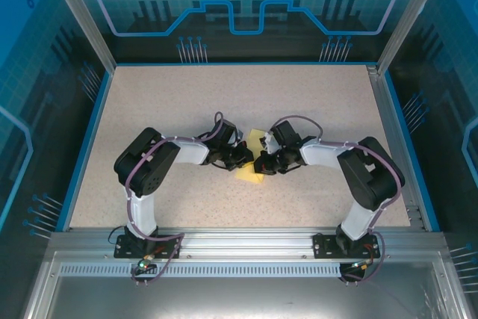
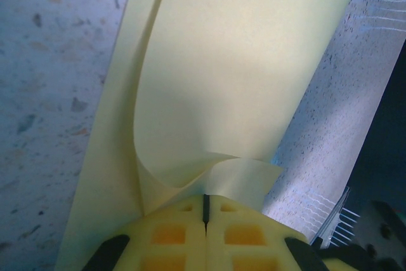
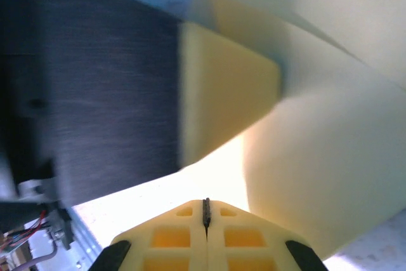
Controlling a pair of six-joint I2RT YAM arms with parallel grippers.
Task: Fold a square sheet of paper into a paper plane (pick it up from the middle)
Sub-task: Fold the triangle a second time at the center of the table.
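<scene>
Pinching a curled edge of the square sheet of paper [image 2: 235, 68], the left gripper [image 2: 205, 211] was clamped tight; the right gripper [image 3: 206, 214], facing it, was likewise clenched beside the sheet. The yellow paper bowed between them, over the middle of the table [image 1: 187, 95].

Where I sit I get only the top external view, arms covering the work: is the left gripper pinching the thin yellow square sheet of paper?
Observer: Yes, the left gripper is shut on a curled edge of the thin yellow square sheet of paper.
Operator: Sheet flat?
Observer: No, one layer bows up over another lying on the speckled table.
Operator: And the other arm?
Observer: The right gripper is shut, paper beside it; grip unconfirmed.
</scene>
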